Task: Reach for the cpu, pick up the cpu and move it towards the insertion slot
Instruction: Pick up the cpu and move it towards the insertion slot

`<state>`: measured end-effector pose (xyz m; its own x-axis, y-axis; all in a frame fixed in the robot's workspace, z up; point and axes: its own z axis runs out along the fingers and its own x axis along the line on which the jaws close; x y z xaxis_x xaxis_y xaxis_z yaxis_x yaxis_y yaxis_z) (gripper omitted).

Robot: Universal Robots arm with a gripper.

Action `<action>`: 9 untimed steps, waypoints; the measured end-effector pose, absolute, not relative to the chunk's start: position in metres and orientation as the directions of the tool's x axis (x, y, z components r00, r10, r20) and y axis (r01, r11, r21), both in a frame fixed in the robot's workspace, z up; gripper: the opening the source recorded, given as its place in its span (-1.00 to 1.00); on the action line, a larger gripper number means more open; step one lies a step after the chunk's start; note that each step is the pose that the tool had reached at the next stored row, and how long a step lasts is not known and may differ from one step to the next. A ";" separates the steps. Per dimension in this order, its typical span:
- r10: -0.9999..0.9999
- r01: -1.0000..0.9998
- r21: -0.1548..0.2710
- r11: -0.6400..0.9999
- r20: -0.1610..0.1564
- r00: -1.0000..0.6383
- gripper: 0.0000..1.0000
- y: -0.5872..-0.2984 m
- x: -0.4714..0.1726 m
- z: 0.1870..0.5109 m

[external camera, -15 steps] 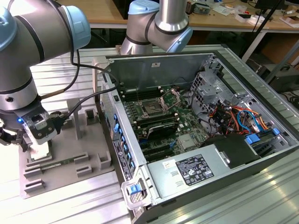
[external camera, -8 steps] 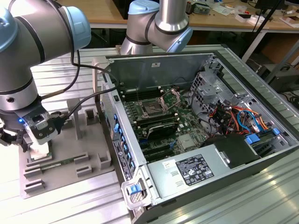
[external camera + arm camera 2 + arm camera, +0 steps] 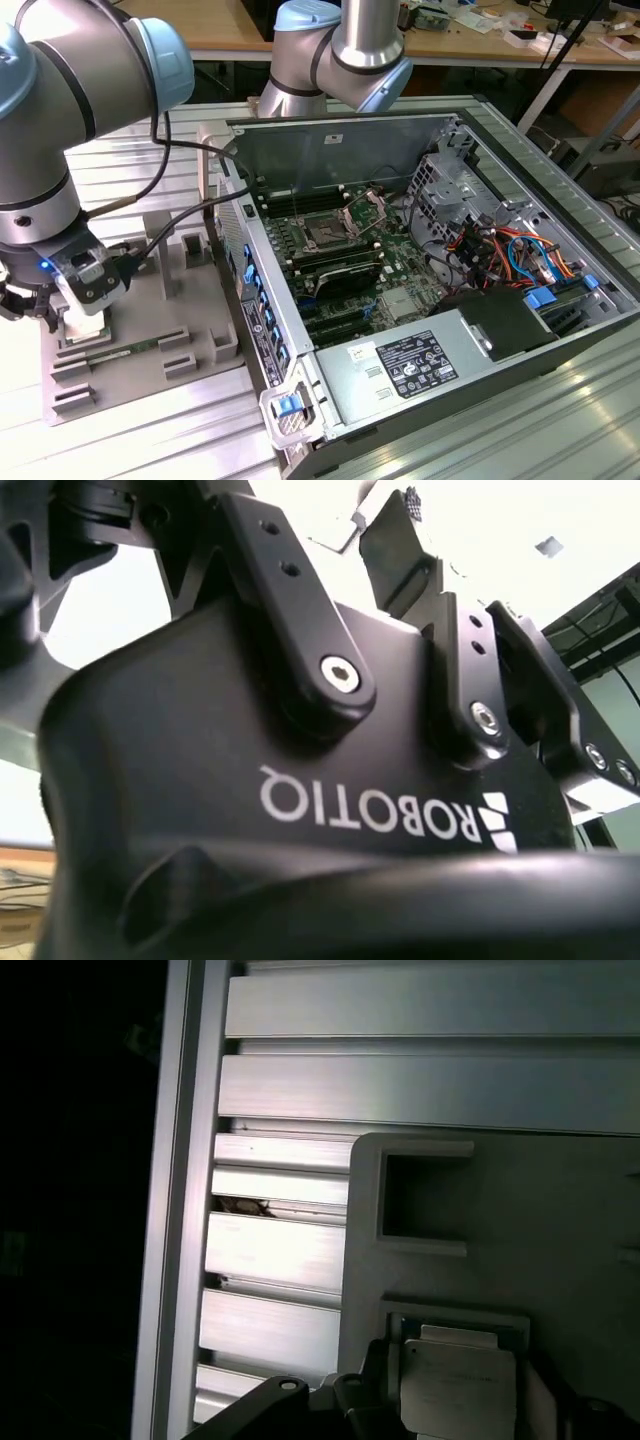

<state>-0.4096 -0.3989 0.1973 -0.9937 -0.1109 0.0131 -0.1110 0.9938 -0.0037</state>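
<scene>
The pale silver square cpu (image 3: pixel 458 1388) lies in a recess of the grey moulded holder (image 3: pixel 560 1210) on the ribbed aluminium table (image 3: pixel 400 1090). The black gripper (image 3: pixel 20 303) hangs close above it; how far open, I cannot tell. The dark, silver-framed insertion slot (image 3: pixel 325 235) is well apart.

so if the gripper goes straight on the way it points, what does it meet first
Probably the cpu, lying in its pocket of the grey holder directly ahead of the gripper; depth is unclear, though.
</scene>
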 end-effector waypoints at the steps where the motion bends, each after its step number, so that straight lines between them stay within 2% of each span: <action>1: -0.112 -0.112 -0.004 0.994 0.013 -0.994 0.23 -0.400 -0.410 0.197; 9: -0.114 -0.114 -0.004 0.994 0.013 -0.993 0.23 -0.401 -0.410 0.194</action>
<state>-0.4096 -0.4005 0.1936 -0.9934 -0.1137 0.0131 -0.1137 0.9935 -0.0037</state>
